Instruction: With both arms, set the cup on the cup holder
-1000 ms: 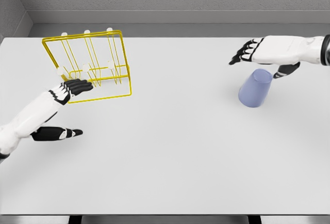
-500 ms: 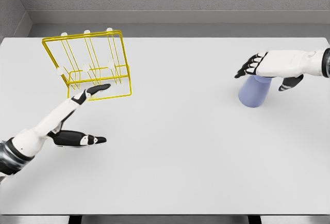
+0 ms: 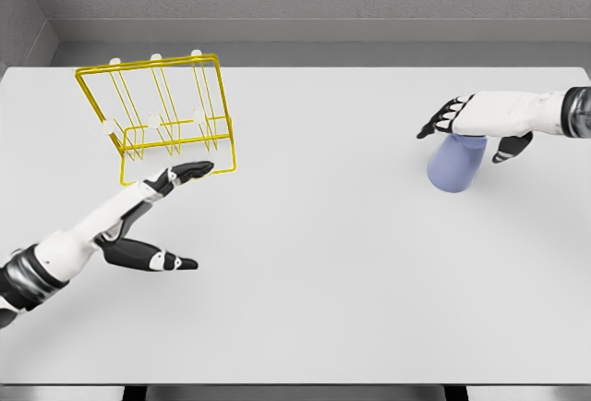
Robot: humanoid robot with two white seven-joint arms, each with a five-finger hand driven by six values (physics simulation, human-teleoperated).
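Observation:
A pale blue cup [image 3: 454, 166] sits at the right of the white table [image 3: 314, 262], leaning with its wider end toward me. My right hand [image 3: 467, 133] lies over the cup's far end. Its fingers [image 3: 440, 124] stretch out to the left and its thumb [image 3: 503, 151] hangs at the cup's right side, without closing around it. The yellow wire cup holder [image 3: 159, 116], with white-tipped pegs, stands at the far left. My left hand [image 3: 164, 219] hovers open just in front of the holder's near edge, its fingertips [image 3: 196, 170] close to the base wire.
A grey wall runs along the table's far edge and left side. The table's front edge crosses the bottom of the view.
My left hand has pulled off the holder's base wire, opened flat and drifted right and toward me. My right hand has come down onto the cup's far end.

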